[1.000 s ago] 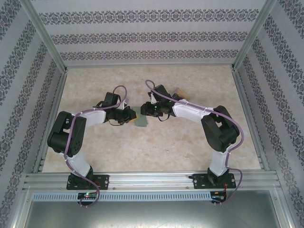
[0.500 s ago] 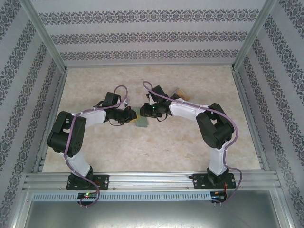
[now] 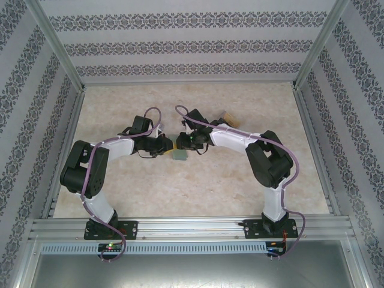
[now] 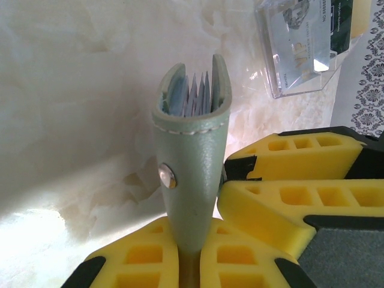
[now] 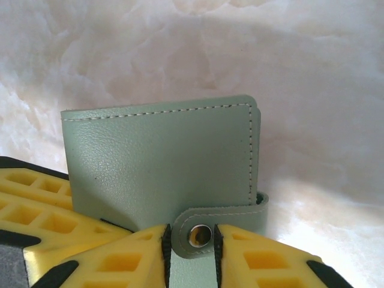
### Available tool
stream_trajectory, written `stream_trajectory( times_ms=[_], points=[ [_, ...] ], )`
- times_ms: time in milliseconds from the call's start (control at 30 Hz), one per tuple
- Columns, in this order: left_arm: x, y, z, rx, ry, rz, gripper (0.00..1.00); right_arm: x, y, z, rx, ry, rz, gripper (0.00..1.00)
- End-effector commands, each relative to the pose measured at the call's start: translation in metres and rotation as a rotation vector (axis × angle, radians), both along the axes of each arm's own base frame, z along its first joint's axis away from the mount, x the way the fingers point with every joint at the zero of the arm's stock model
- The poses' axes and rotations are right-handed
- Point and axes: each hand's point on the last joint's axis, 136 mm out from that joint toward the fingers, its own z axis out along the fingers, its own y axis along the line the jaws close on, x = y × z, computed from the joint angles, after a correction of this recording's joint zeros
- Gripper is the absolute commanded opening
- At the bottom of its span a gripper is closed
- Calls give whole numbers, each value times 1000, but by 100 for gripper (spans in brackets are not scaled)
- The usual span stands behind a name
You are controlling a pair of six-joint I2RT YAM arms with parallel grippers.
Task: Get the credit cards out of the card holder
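Sage-green card holder (image 5: 162,162) stands on edge near the table's (image 3: 150,192) middle, slightly left of centre, between the two arms; whether it touches the surface cannot be told. Left gripper (image 4: 191,255) clamps one end, fingers narrow on the leather. Right gripper (image 5: 191,243) fingers part-open, closing on the closure tab (image 5: 200,231) at its snap. Credit cards (image 4: 193,96) sit edge-on between the covers. Clear case (image 4: 300,48) of cards lies toward the far edge, right of middle.
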Motion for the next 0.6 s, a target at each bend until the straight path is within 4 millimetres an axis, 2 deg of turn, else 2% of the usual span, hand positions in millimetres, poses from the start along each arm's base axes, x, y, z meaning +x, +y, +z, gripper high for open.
stream_trajectory(
  times_ms=[0,167,233,400,567],
  points=[
    [2,-6,13,-10,-41,-41,0,3,-12,-15,-107,-1,-25,24],
    [0,-6,10,-3,-27,-44,0,7,-25,-18,-180,-11,-58,11],
    [0,-6,9,-2,-27,-44,0,7,-29,-20,-203,-11,-71,1],
    [0,-6,9,-1,-24,-43,0,9,-47,-29,-255,5,-135,0],
    [-1,-5,7,1,-19,-43,0,13,-68,-29,-312,-1,-204,0]
  ],
)
